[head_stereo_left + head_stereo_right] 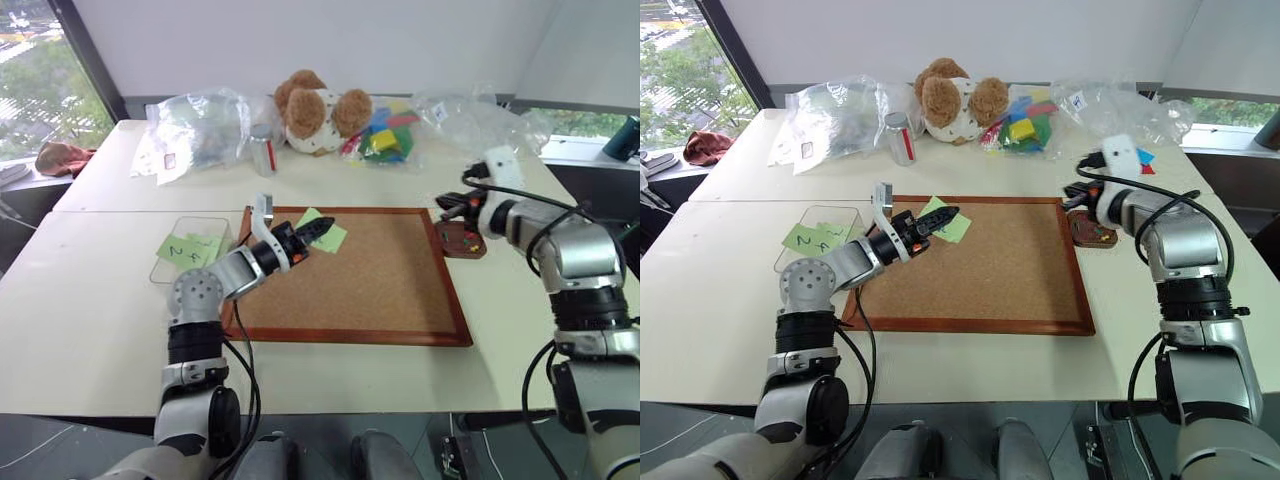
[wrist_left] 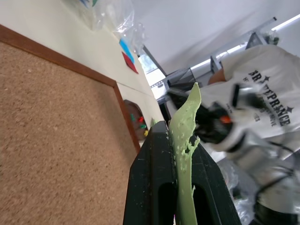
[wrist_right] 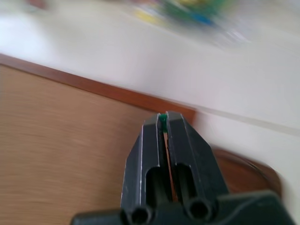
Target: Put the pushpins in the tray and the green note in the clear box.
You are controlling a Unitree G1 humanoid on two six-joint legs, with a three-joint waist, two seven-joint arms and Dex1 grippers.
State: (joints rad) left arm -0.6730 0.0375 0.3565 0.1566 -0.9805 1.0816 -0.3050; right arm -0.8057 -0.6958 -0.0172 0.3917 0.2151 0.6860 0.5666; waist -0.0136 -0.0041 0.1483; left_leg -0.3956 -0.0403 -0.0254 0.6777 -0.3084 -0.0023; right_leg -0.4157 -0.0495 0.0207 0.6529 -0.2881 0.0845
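Note:
My left gripper is shut on a light-green note and holds it just above the corkboard's far left corner. Another green note with dark marks lies in the clear box, to the left of the board. By the board's right edge sits the dark-brown tray with a few pushpins, red and green, in it. My right gripper hovers at the tray's far edge, shut, with a small green pushpin pinched at its fingertips.
The wood-framed corkboard fills the table's middle. At the back stand a plush bear, a metal can, clear bags and a bag of coloured blocks. A person in a white T-shirt stands beyond the table.

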